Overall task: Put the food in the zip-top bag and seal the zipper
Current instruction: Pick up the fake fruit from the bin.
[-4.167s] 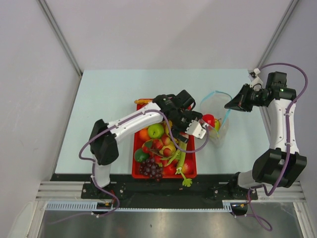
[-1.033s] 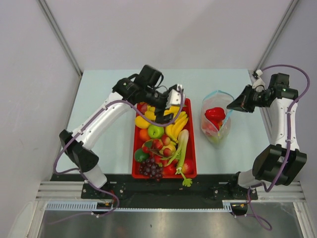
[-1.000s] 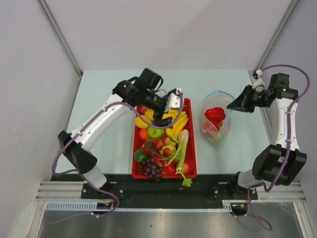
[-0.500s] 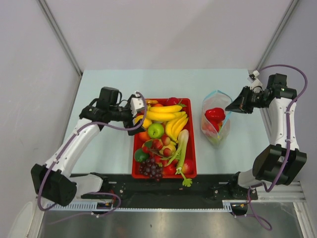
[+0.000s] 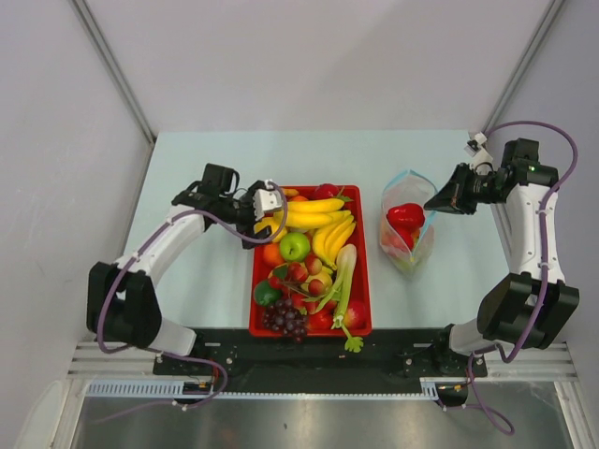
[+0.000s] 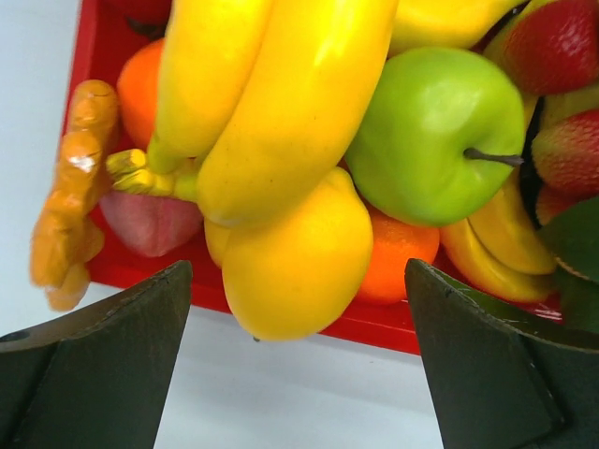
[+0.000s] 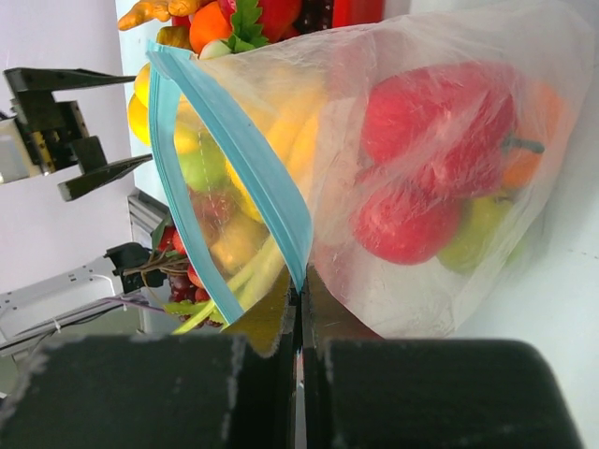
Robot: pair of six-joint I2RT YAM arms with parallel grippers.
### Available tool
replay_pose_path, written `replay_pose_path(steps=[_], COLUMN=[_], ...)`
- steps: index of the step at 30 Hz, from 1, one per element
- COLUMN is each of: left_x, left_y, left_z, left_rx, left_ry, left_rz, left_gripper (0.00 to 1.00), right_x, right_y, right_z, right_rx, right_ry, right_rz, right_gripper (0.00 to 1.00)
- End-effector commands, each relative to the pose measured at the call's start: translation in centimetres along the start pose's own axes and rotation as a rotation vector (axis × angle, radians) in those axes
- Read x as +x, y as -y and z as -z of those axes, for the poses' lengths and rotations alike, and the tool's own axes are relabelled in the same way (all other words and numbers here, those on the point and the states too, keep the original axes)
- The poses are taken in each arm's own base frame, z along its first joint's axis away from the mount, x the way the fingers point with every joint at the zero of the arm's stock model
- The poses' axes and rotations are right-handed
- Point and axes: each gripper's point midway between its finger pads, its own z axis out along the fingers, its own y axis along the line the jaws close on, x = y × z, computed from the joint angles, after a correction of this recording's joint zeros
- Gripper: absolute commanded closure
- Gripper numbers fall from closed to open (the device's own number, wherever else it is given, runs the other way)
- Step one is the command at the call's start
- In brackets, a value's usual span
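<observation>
left gripper (image 6: 298, 281) fingers stand wide apart, holding nothing; a lemon (image 6: 299, 238) and bananas (image 6: 281, 103) in the tray (image 6: 91, 51) lie just ahead, between them. right gripper (image 7: 299, 292) fingers pinch the bag (image 7: 524, 234) at its zipper (image 7: 234, 159), food (image 7: 430, 122) inside just beyond them.

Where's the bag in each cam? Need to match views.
Top external: bag right of center, beside the red tray, right fingers on its rim.
Left wrist: not in it.
Right wrist: bag fills the picture.
Shared landmark: ginger root at the tray's far edge.
</observation>
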Motion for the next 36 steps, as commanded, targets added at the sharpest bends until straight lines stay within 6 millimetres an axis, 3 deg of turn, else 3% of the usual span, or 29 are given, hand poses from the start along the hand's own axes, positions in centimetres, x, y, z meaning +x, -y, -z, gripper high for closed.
replay_pose_path(steps=[1,6,12,19,25,28,29,31,32,33,34,35,36], left_x=[-0.3,1.4,1.5,1.0,0.5,-2.1,-4.5,-8.2,-11.4,-14.8,-16.2,-19.3,-22.3], left_y=[-0.2,1.2,2.2,3.6,4.7,4.8,3.9,3.8,3.3,3.9,3.5,3.5,4.7], left_z=[-0.6,-1.6,-1.0,1.5,4.7,6.0,6.7,5.8,6.2,5.2,4.0,4.0,2.8], left_rx=[0.089,0.166,0.187,0.14,0.108,0.095,0.06,0.062,0.037,0.046,0.039,0.026,0.051], left_ry=[0.022,-0.023,-0.031,-0.039,-0.074,-0.025,0.014,0.054,0.1,0.166,0.172,0.225,0.279], left_rz=[-0.09,-0.115,-0.114,-0.107,-0.137,-0.157,-0.144,-0.149,-0.119,-0.168,-0.151,-0.118,-0.153], left_gripper=[0.02,0.05,0.21,0.45,0.5,0.49,0.48,0.48,0.48,0.48,0.47,0.46,0.45], right_x=[-0.3,-0.6,-0.6,-0.5,-0.5,-0.4,-0.3,-0.3,-0.3,-0.3,-0.3,-0.5,-0.5], right_y=[-0.1,0.3,0.5,0.5,0.1,-0.2,-0.3,-0.6,-0.7,-0.9,-1.0,-1.2,-1.3], right_z=[0.0,-0.2,-0.4,-0.4,-0.4,-0.4,-0.4,-0.4,-0.4,-0.5,-0.5,-0.5,-0.5], right_rx=[0.009,0.02,0.028,0.027,0.01,0.004,-0.001,-0.009,-0.013,-0.016,-0.023,-0.029,-0.033], right_ry=[0.0,0.002,0.001,-0.003,-0.005,-0.007,-0.007,-0.007,-0.008,-0.007,-0.006,-0.001,0.0], right_rz=[0.019,0.015,0.014,0.017,0.021,0.03,0.03,0.028,0.029,0.035,0.033,0.038,0.038], right_gripper=[1.0,1.0,1.0,1.0,1.0,1.0,1.0,1.0,1.0,1.0,1.0,1.0,1.0])
